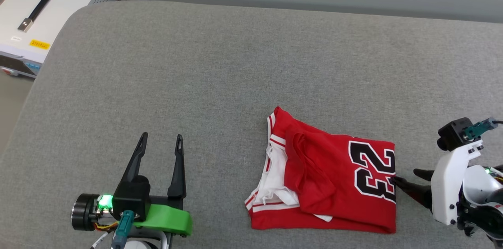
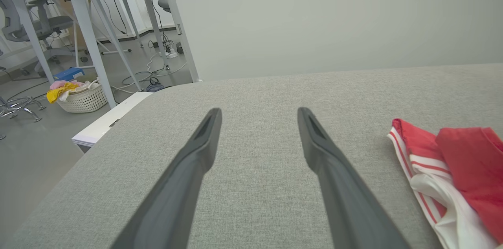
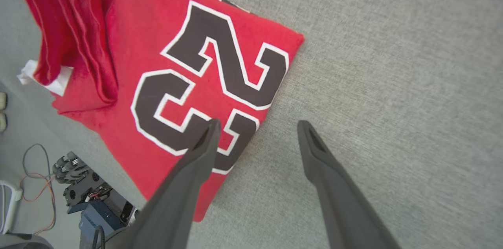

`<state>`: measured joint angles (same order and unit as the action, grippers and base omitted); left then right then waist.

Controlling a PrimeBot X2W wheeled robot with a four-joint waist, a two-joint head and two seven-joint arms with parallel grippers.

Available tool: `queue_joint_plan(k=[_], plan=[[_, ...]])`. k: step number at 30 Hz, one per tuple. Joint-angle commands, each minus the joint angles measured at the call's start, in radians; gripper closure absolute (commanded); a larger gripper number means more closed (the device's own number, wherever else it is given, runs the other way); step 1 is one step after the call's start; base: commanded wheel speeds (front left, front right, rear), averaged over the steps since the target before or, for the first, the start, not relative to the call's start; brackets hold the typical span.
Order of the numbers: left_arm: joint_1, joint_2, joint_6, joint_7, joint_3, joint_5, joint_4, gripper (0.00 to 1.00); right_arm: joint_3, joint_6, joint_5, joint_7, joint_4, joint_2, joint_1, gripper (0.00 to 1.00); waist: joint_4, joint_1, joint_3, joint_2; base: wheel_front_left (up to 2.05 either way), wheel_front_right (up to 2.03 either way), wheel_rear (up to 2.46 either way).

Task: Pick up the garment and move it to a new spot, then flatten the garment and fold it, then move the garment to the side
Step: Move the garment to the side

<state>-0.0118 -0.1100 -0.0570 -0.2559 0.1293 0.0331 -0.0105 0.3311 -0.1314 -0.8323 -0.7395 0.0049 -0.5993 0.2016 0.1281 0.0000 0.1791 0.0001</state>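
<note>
The garment (image 1: 322,174) lies folded into a rough rectangle on the grey padded table (image 1: 220,68), black numerals facing up on its right half and white sleeve fabric with striped trim at its left. My right gripper (image 1: 405,175) stands open at the garment's right edge, fingers pointing left. In the right wrist view, one finger (image 3: 196,154) is over the numerals of the garment (image 3: 188,64) and the other is over bare table, so the right gripper (image 3: 258,123) straddles the edge. My left gripper (image 1: 162,137) is open and empty, well left of the garment (image 2: 463,162), its left gripper (image 2: 259,111) fingers over bare cloth.
A white case with a black handle (image 1: 39,9) stands beyond the table's far left corner. On the floor past that corner are a laundry basket (image 2: 80,97) and white desk legs (image 2: 90,33). Dark equipment (image 3: 90,198) sits on the floor below the table's near edge.
</note>
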Motion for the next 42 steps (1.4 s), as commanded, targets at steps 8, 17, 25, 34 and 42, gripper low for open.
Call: queue_joint_plan(k=[8, 17, 25, 34, 42], plan=[[0.048, 0.01, 0.01, -0.006, 0.005, -0.01, -0.003, 0.0, 0.069, 0.001, -0.04, 0.031, 0.097, 0.064, 0.016, 0.0, 0.044, 0.0, 0.083, -0.0001, 0.0, 0.0, 0.0], [0.077, 0.018, 0.012, -0.006, 0.013, -0.011, 0.0, 0.0, 0.187, 0.001, -0.085, 0.078, 0.161, 0.094, 0.046, 0.0, 0.056, 0.0, 0.122, -0.0001, 0.0, 0.0, 0.0], [0.079, 0.025, 0.011, -0.006, 0.017, -0.009, 0.013, 0.0, 0.244, 0.001, -0.082, 0.179, 0.173, 0.062, 0.08, 1.0, 0.056, 0.0, 0.111, -0.0001, 0.0, 0.0, 0.0], [0.052, 0.026, 0.002, -0.006, 0.006, -0.009, 0.017, 0.0, 0.248, 0.001, -0.026, 0.313, 0.097, -0.022, 0.137, 1.0, 0.008, 0.0, 0.062, -0.0001, 0.0, 0.0, 0.0], [0.035, 0.014, 0.0, -0.006, -0.014, -0.011, 0.007, 0.0, 0.224, 0.001, 0.077, 0.352, -0.006, -0.131, 0.177, 1.0, -0.111, 0.0, 0.044, -0.0001, 0.0, 0.0, 0.0]])
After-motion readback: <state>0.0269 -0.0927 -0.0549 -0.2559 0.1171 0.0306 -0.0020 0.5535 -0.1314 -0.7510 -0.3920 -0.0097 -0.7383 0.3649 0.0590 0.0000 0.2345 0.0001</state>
